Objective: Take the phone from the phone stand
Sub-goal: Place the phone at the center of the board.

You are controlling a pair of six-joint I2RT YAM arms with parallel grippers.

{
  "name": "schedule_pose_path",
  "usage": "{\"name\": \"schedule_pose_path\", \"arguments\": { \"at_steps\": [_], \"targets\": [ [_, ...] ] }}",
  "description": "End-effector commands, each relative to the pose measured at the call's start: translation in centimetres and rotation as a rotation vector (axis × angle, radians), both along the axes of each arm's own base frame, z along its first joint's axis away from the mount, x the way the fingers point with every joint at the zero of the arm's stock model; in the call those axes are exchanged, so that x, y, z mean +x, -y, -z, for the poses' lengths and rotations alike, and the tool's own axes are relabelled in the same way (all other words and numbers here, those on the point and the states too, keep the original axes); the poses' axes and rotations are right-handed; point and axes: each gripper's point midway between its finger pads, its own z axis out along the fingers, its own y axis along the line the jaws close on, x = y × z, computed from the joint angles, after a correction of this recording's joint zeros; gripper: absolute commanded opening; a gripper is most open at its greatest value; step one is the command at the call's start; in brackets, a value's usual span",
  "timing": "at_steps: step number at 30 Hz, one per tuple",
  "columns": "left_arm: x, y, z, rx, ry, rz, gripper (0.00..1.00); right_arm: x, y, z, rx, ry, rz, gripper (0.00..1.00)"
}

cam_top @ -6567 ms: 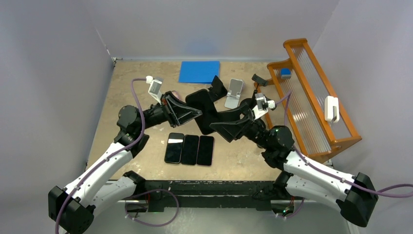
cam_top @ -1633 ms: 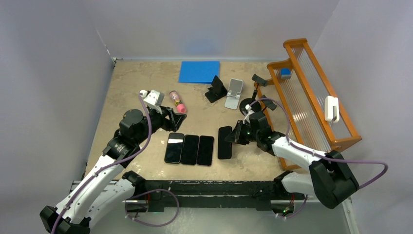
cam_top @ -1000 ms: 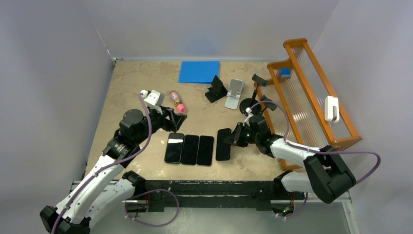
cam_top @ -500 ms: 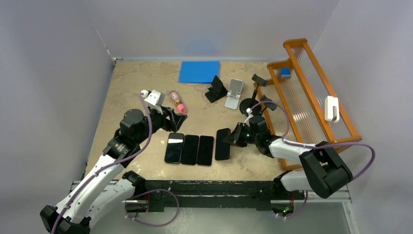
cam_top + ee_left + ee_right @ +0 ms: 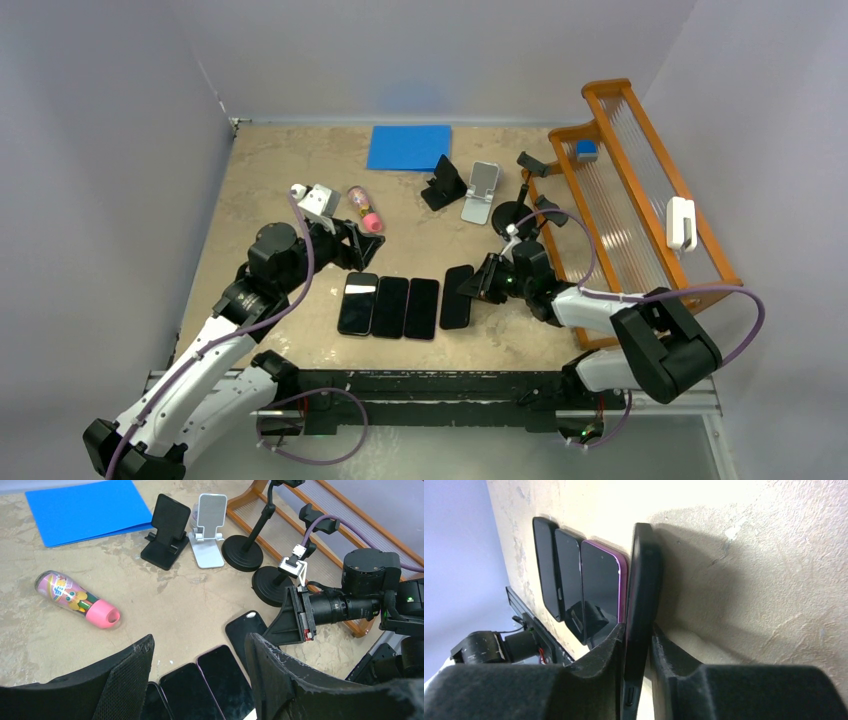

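The phone (image 5: 458, 296) is off the stands and down on the table (image 5: 280, 180), toward the near edge and a little right of the middle. It is a slim black slab with rounded corners and a dark, blank screen. It lies just beside the right end of a row of three other dark phones (image 5: 390, 306), turned at a slight angle to them. From the right wrist it shows edge-on, with a plain black side. Whether it rests fully flat or a little tipped I cannot tell.

The right gripper (image 5: 472, 290) reaches in low from the right, its two fingers (image 5: 614, 645) on either side of the phone's right edge, opening to let it go.

The left gripper (image 5: 358, 250) hovers over the left end of the row, its fingers (image 5: 130, 675) spread apart with nothing between them.

Toward the far edge stand a black stand (image 5: 442, 184) and a white stand (image 5: 481, 191), both without a phone.
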Motion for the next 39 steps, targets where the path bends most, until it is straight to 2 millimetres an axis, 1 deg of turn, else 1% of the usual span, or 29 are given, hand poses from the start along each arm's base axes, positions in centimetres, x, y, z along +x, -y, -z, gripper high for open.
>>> {"name": "schedule_pose_path", "arguments": {
  "at_steps": [1, 6, 14, 21, 32, 39],
  "targets": [
    [0.1, 0.2, -0.8, -0.003, 0.038, 0.010, 0.64, -0.6, -0.1, 0.0, -0.006, -0.007, -0.019, 0.29],
    [0.1, 0.2, -0.7, -0.001, 0.038, 0.011, 0.65, -0.3, 0.1, -0.1, -0.028, 0.004, -0.012, 0.37],
    [0.1, 0.2, -0.7, -0.002, 0.038, 0.010, 0.64, 0.3, 0.5, -0.6, -0.064, 0.030, 0.003, 0.44],
    [0.1, 0.2, -0.8, -0.003, 0.038, 0.012, 0.65, 0.7, 1.0, -0.7, -0.103, 0.051, 0.017, 0.46],
    [0.1, 0.2, -0.7, -0.002, 0.037, 0.012, 0.64, 1.8, 2.2, -0.4, -0.189, 0.090, 0.044, 0.46],
    [0.1, 0.2, -0.7, -0.002, 0.036, 0.012, 0.65, 2.1, 2.7, -0.5, -0.221, 0.109, 0.059, 0.46]
  ]
}}
